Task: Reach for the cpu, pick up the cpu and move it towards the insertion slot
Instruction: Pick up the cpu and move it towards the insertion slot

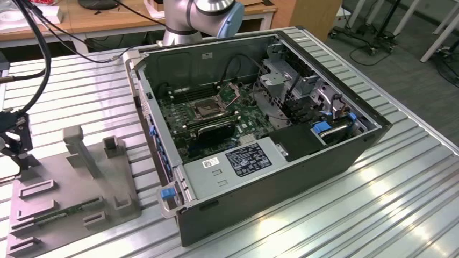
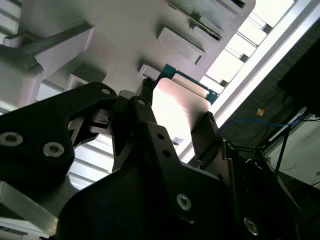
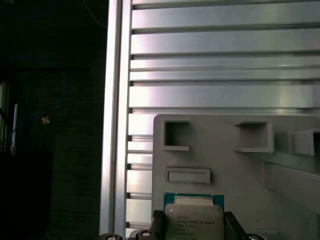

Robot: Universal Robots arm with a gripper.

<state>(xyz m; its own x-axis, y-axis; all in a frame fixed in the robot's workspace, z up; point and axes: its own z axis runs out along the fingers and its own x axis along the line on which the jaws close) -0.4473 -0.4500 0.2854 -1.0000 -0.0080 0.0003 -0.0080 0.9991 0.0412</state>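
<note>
The fingers [image 2: 206,135] are closed to chip width on the cpu [image 2: 177,112], pinching two opposite edges, with its pale metal face toward the camera in both wrist views. In the exterior view this grasp sits at 9 o'clock, over the 9 o'clock edge of the grey plastic tray [image 1: 79,177] on the slatted aluminium bench [image 1: 401,204]. The insertion slot [image 1: 203,109] lies well apart, between 2 and 3 o'clock from there, on the green motherboard [image 1: 233,102] inside the open computer case [image 1: 287,177]. The carry looks best done slowly with the chip held level. Only the thin edges are held, so a jolt could twist it between the pads. The case's side wall [image 1: 147,107] stands between tray and socket, so the path probably needs height before it crosses. The chip's corners should reach the socket frame already squared to it. Several things are hard to judge. The chip's contact side is turned away. The pads cover the edges they hold. The first wrist view cuts the chip off at the frame edge. I cannot tell how far the cpu stands off the tray, or whether the socket's silvery frame is open.
</note>
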